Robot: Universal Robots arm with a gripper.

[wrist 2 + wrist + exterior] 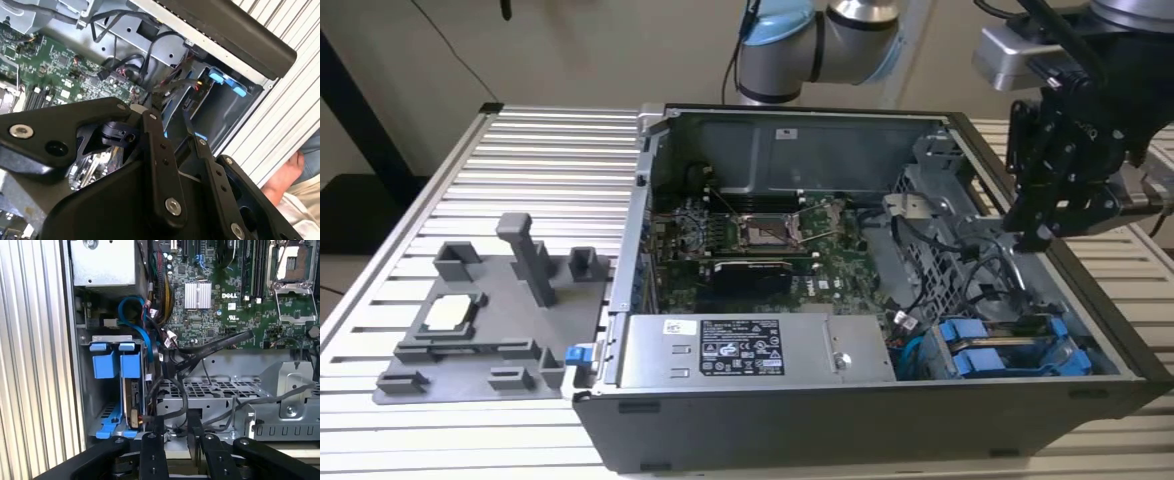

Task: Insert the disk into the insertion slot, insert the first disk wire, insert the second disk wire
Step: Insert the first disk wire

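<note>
Ribbed metal table (pixel 520 160) carries the open computer case (pixel 854 425); I see the disk (pixel 983 362) seated in the slot (pixel 86 390) at the case's 4 o'clock corner. At 3 o'clock the gripper (pixel 1034 238) hangs near cables (pixel 983 268) (open or closed, I cannot tell).

A ribbed silver aluminium table (pixel 547 150) carries an open dark-grey computer case (pixel 854 430). Beside it lies a grey plastic fixture plate (pixel 467 375).

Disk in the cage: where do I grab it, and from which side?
Probably the blue handle of the disk, coming straight in through the open side of the case. The disk's body sits sunk in the slot with cables close beside it, and the handle alone stands clear.
</note>
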